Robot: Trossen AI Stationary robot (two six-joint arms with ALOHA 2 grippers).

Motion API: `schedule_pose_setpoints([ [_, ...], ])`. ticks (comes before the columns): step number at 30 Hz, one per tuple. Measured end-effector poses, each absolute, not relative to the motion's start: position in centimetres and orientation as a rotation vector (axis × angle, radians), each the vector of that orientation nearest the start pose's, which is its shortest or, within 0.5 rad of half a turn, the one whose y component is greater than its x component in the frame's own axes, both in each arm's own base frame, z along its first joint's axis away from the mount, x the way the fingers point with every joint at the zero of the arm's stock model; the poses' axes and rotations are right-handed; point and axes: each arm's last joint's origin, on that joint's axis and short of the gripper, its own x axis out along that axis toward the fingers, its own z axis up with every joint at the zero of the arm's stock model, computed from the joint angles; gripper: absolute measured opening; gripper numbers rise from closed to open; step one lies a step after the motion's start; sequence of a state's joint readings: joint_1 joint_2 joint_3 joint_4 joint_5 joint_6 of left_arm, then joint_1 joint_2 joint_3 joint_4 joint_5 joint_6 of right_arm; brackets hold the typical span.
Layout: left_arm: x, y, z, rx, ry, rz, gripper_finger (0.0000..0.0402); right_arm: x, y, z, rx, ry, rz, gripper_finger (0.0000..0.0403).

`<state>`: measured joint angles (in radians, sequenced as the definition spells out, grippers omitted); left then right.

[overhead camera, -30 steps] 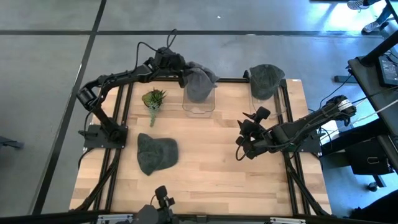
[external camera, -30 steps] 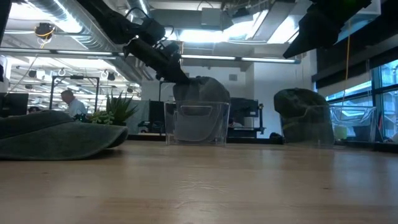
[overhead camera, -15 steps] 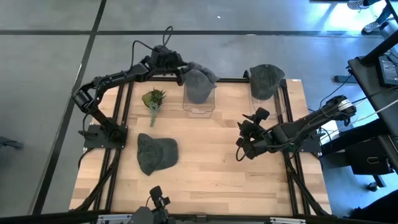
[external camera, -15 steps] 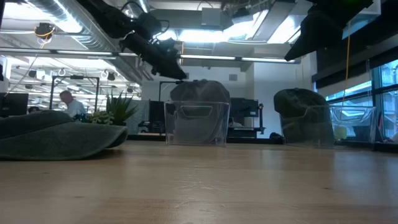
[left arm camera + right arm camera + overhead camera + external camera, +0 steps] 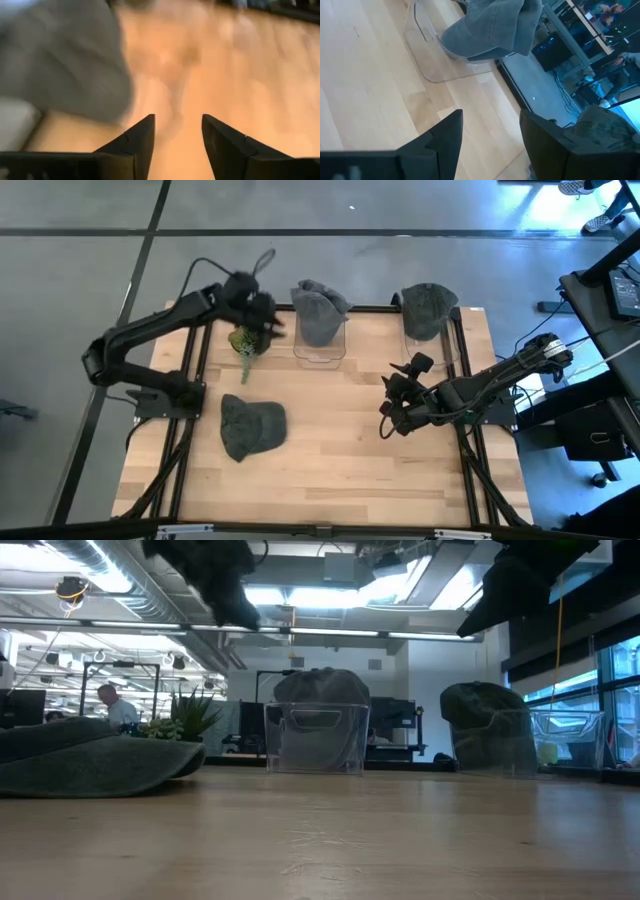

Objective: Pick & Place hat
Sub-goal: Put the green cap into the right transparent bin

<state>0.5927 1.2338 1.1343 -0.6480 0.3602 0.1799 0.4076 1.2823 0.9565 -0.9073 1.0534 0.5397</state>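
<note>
Left gripper (image 5: 268, 323), jaws parted and empty, above plant (image 5: 245, 343), beside grey cap (image 5: 318, 312) on clear bin (image 5: 321, 350); right gripper (image 5: 392, 412) parted, idle

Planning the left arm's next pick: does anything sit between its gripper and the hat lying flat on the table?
Nothing visible blocks it. The left gripper is open and empty, above the plant. The flat hat lies nearer the front edge, with only bare table between plant and hat.
</note>
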Motion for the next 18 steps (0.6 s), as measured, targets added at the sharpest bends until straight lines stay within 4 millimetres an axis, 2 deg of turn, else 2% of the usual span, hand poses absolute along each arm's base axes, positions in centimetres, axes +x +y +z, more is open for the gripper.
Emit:
schedule_pose_setpoints([
  [4,21.0,9.2,32.2,-0.305,0.825,0.154,0.0157,21.6,6.6,25.8,-0.333,0.721,-0.771,0.0197],
  [8,20.7,6.4,31.6,-0.327,0.968,0.352,0.0157,21.7,6.7,25.8,-0.308,0.721,-0.75,0.0197],
  [11,19.8,4.4,30.7,-0.409,1.111,0.452,0.0157,21.8,6.7,25.7,-0.293,0.736,-0.728,0.0197],
  [13,19.6,3.2,29.6,-0.463,1.159,0.521,0.0159,21.8,6.8,25.7,-0.281,0.751,-0.71,0.0197],
  [18,18.2,0.8,25.0,-0.595,1.289,0.643,0.0176,21.8,6.9,25.6,-0.263,0.769,-0.686,0.0197],
])
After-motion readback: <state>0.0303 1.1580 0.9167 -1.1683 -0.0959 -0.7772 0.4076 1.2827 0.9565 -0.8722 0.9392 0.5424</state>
